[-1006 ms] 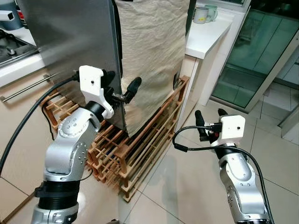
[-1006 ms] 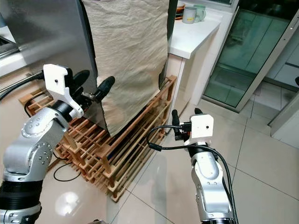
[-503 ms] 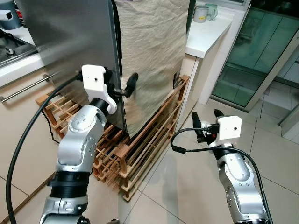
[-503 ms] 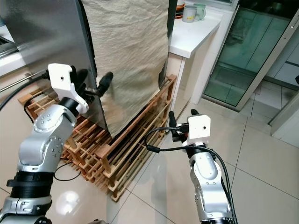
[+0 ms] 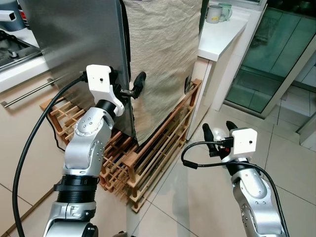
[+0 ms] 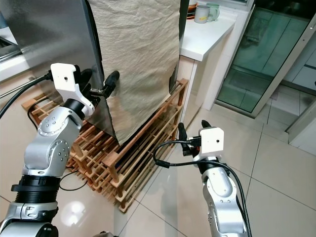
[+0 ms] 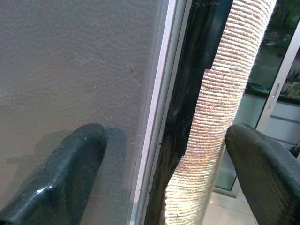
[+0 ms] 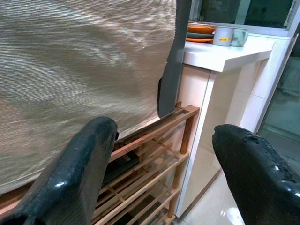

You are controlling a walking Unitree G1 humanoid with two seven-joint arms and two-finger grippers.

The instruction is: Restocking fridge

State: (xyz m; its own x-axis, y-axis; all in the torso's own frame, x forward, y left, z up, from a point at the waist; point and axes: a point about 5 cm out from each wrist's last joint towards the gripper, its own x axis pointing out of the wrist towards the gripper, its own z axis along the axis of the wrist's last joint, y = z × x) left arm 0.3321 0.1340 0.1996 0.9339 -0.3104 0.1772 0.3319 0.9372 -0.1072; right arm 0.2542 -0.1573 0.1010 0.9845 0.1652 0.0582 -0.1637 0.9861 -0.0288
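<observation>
Fridge [image 5: 74, 44] stands at 11 o'clock in the eye views, steel door face toward the robot, its side draped with a beige cloth [image 5: 160, 59]. A wooden rack [image 5: 148, 158] sits on the floor under and beside the fridge.

Left gripper [image 5: 129, 88] is raised at the door's front edge, at about 10 o'clock from frame centre. Fingers spread apart: one lies over the steel face, the other over the cloth side, with the door edge and its black seal between them. In the left wrist view the left finger [image 7: 61, 173] sits close to the steel, the other [image 7: 267, 173] off past the cloth; contact with either surface cannot be told.

Right gripper [image 5: 217, 132] hangs low at 4 o'clock over the tiled floor [image 5: 197, 197], well apart from the fridge. Fingers wide open, holding nothing, pointed toward the rack and cloth.

White counter [image 5: 222, 34] at 1 o'clock, just beside the fridge, carries two mugs [image 5: 217, 13]; plates [image 8: 200, 33] lie next to them in the right wrist view. Glass door [image 5: 276, 64] at 2 o'clock. Drawer handle [image 5: 24, 96] at 9 o'clock
</observation>
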